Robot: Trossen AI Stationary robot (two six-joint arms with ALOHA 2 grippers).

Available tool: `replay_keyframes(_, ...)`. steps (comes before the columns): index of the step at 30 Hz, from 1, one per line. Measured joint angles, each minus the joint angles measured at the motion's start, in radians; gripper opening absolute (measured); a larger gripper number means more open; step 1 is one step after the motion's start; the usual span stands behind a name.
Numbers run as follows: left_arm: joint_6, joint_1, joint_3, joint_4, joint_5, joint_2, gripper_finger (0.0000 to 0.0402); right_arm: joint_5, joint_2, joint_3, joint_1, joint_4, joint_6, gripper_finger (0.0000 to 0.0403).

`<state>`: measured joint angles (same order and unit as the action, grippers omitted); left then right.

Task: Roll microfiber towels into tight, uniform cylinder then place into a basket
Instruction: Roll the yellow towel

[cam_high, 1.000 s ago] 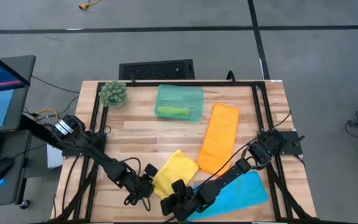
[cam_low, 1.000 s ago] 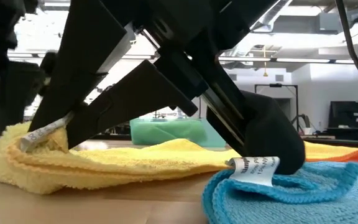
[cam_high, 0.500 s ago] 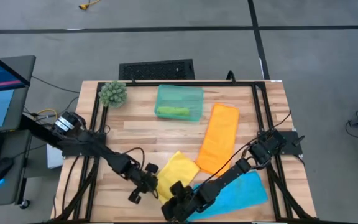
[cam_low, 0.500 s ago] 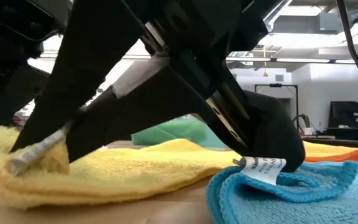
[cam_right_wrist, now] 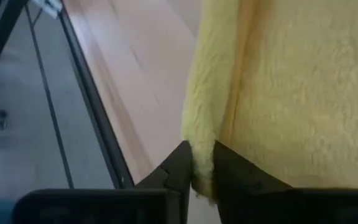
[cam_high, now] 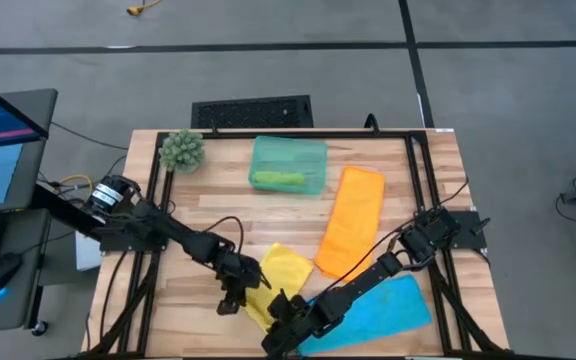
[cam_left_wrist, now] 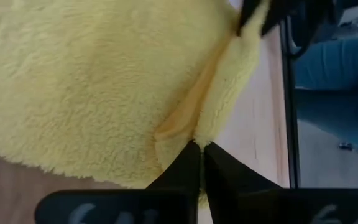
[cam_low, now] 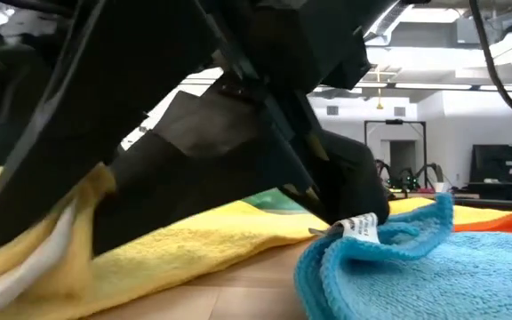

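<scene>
High view: the yellow towel (cam_high: 280, 275) lies at the table's near edge between both grippers; the basket (cam_high: 288, 165) sits well apart (one green roll inside).

Left wrist view: left gripper (cam_left_wrist: 201, 148) is clamped on the towel's edge.

Right wrist view: right gripper (cam_right_wrist: 202, 149) is opening around another edge.

Step in hand: starting the roll; next, turn both edges evenly

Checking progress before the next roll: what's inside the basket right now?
Through the translucent basket a green towel lies rolled along the side nearer the arms. The rest of its floor looks empty. Anything beneath that roll is covered, so I cannot tell.
</scene>
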<state>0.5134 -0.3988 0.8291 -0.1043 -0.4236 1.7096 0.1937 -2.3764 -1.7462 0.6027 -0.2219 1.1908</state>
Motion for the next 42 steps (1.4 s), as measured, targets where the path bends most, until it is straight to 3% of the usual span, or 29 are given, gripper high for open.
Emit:
replay_keyframes(3, 0.025, 0.02, 0.0, -0.021, -0.016, 0.0, 0.0001, -0.043, 0.0, 0.0, -0.009, -0.001, -0.022, 0.0087)
replay_keyframes(12, 0.03, 0.049, 0.0, -0.101, -0.028, 0.0, 0.0001, -0.038, 0.0, 0.0, -0.008, 0.0, -0.059, 0.014)
replay_keyframes(22, 0.044, 0.089, -0.001, -0.122, -0.041, 0.0, 0.0, 0.105, 0.068, -0.001, 0.02, -0.019, -0.15, 0.0117)
replay_keyframes(27, 0.036, 0.117, -0.001, -0.124, -0.05, 0.022, 0.0, 0.123, 0.074, -0.001, 0.018, -0.037, -0.216, 0.0113)
replay_keyframes(35, 0.016, 0.141, -0.001, -0.127, -0.07, 0.027, 0.0, 0.171, 0.075, -0.02, -0.001, -0.04, -0.432, 0.0113)
replay_keyframes(39, 0.007, 0.141, -0.001, -0.125, -0.068, 0.027, 0.0, 0.235, 0.075, -0.02, -0.032, -0.061, -0.426, 0.0113)
replay_keyframes(42, 0.006, 0.141, -0.001, -0.125, -0.068, 0.027, 0.0, 0.219, 0.072, -0.02, -0.05, -0.063, -0.429, 0.0113)
